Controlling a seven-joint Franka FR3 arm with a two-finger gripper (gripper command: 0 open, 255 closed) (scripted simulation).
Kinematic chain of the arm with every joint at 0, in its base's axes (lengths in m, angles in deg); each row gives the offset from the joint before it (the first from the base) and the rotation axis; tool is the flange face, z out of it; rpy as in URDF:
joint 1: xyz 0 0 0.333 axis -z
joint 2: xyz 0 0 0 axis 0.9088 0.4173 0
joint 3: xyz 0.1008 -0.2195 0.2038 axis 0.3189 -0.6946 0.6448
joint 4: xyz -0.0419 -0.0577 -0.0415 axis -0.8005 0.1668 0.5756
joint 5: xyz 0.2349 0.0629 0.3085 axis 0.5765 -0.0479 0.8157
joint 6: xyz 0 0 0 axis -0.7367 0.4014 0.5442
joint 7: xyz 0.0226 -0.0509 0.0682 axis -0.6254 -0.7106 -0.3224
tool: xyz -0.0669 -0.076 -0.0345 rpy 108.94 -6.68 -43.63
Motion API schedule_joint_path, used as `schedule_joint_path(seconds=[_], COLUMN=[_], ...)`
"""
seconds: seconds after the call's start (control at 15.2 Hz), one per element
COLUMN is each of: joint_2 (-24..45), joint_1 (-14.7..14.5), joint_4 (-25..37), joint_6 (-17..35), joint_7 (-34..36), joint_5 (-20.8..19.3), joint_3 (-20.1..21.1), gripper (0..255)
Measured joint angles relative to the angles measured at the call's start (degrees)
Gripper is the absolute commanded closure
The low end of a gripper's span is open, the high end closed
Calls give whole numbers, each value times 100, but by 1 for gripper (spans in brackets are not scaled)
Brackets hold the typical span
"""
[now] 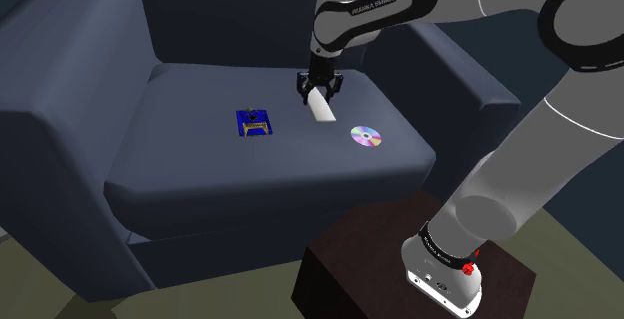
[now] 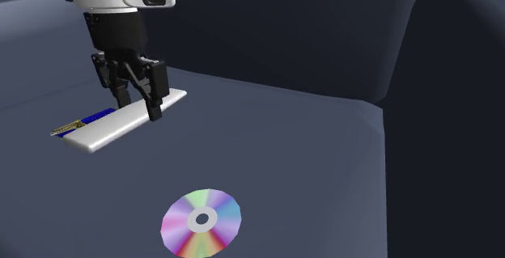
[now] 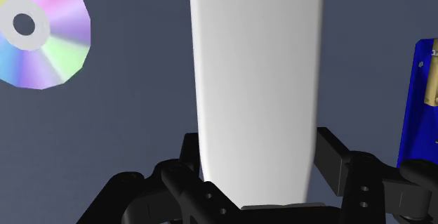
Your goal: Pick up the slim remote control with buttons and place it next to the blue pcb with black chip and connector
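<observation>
The fingers [image 1: 306, 89] of your gripper [image 1: 318, 91] are closed on the slim white remote [image 1: 325, 108]. In the shoulder view they clasp it near its far end, over the seat cushion [image 1: 190, 162] of a dark blue armchair [image 1: 60, 117]. The remote's free end points toward the cushion's front edge, with a rainbow-coloured disc [image 1: 366, 137] lying flat on the cushion to its right. The blue board [image 1: 254, 124] lies flat on the cushion toward that view's left, apart from the remote. The dark stand [image 1: 345, 267] sits at the lower right.

In the second exterior view you see the gripper [image 2: 138, 107] coming straight down, one finger on each long edge of the remote [image 2: 101, 133]. The remote lies roughly level and looks plain white, with no buttons to make out. A strip of the blue board [image 2: 95, 116] shows just past its far edge. The disc [image 2: 201, 222] lies nearer the camera, well apart from both. You cannot tell here whether the remote touches the cushion or hangs above it.

In the wrist view the gripper [image 3: 256, 152] has the remote [image 3: 256, 75] pressed between its two black fingers [image 3: 337, 163]. The disc [image 3: 38, 29] lies on one side of the remote and the blue board [image 3: 420, 103], with a brass-coloured part on it, on the other.
</observation>
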Motion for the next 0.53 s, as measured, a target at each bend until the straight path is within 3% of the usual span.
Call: schedule_joint_path(seconds=[0.53], joint_2=[48], joint_1=[-529], joint_4=[94], joint_6=[-47], joint_7=[1093], joint_5=[40], joint_3=[583], gripper=[255])
